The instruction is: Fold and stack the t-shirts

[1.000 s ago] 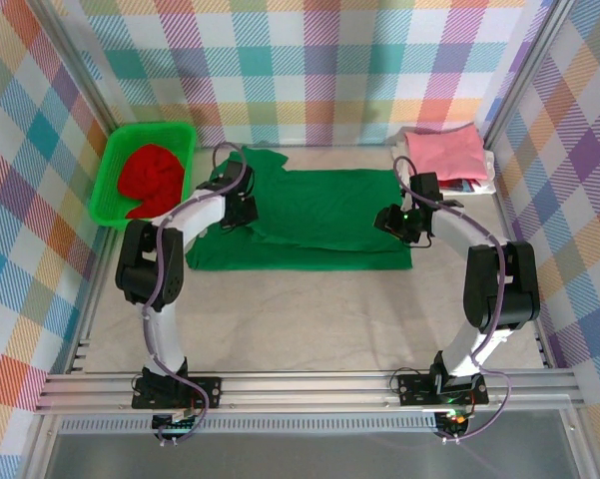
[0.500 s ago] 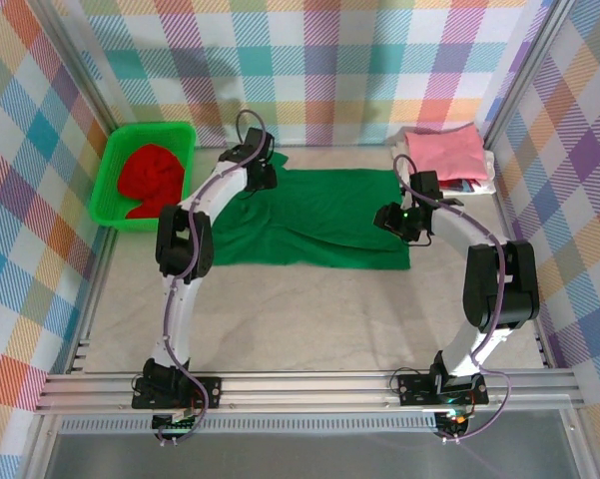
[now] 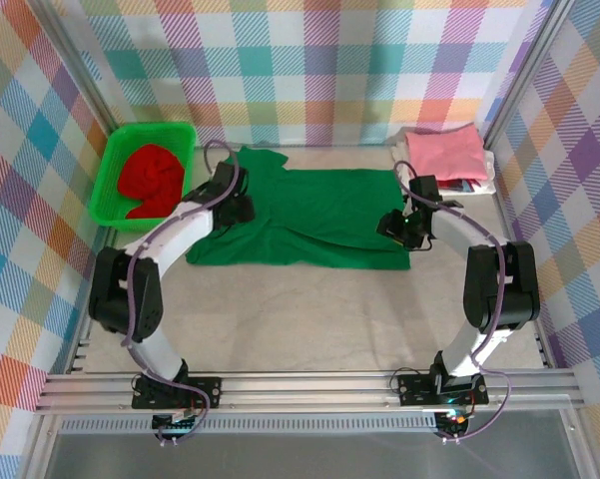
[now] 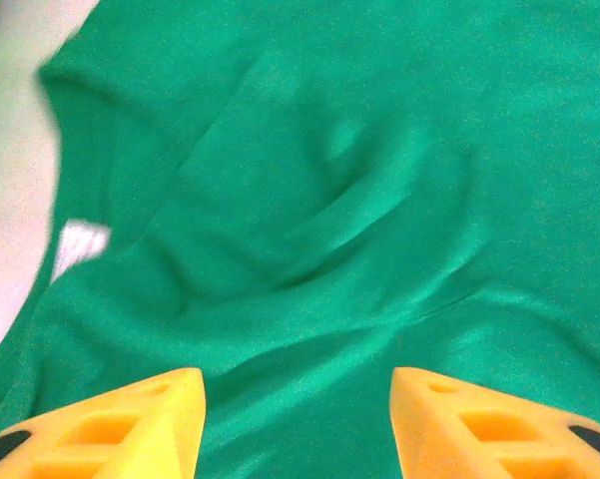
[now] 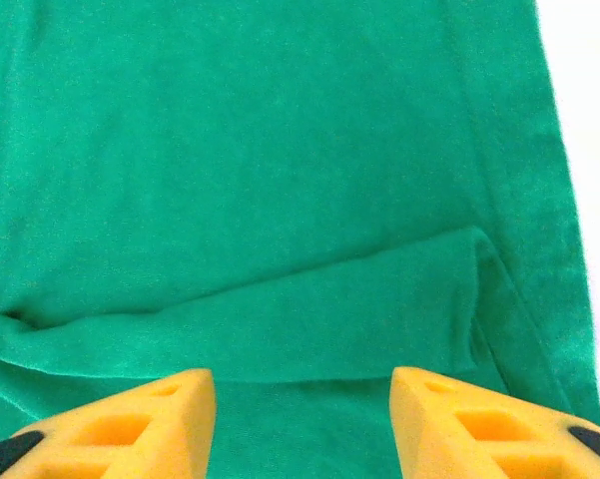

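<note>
Your dark green t-shirt (image 3: pixel 324 210) lies flat by the far edge of the table (image 3: pixel 309 319), ready for folding. The left gripper (image 3: pixel 237 208) and right gripper (image 3: pixel 395 226) hover at its ends, jaws apart and empty.

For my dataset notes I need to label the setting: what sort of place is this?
Probably a lab test cell for robot laundry folding, not a home: an aluminium frame with checked walls encloses a table where a dark green t-shirt lies spread.
</note>
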### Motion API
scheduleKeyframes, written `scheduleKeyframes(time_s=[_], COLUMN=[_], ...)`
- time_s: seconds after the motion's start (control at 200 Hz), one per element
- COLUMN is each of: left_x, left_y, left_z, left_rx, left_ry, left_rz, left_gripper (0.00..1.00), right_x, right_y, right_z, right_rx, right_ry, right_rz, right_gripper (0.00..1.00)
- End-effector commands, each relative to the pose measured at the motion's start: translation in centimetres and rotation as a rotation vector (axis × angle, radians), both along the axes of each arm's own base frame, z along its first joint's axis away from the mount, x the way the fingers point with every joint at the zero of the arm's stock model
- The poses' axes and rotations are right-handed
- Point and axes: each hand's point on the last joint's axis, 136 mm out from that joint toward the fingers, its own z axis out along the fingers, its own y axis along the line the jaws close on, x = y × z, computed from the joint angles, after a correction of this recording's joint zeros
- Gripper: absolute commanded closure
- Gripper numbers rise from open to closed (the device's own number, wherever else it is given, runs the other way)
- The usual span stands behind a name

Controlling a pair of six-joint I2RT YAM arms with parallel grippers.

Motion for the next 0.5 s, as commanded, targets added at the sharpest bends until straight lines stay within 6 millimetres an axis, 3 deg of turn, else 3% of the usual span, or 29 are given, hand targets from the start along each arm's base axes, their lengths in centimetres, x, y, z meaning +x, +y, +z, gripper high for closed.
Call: scheduleKeyframes(time_s=[0.0,0.19,0.495], left_x=[-1.9,-3.5,-3.3], left_y=[3.4,7.5,10.3], left_z=[-3.1,-6.4,-6.5], left_rx=[0.000,0.012,0.030], left_ry=[0.058,0.134,0.198], left_rz=[0.105,0.198,0.245], left_gripper=[0.48,0.47,0.47], right_x=[-0.7,0.5,2.2], right_y=[-1.1,-0.7,-0.9], right_z=[-0.5,-1.4,-2.6], right_rx=[0.023,0.061,0.090], right_ry=[0.029,0.037,0.028], right_rz=[-0.077,-0.102,-0.137], right_gripper=[0.51,0.51,0.54])
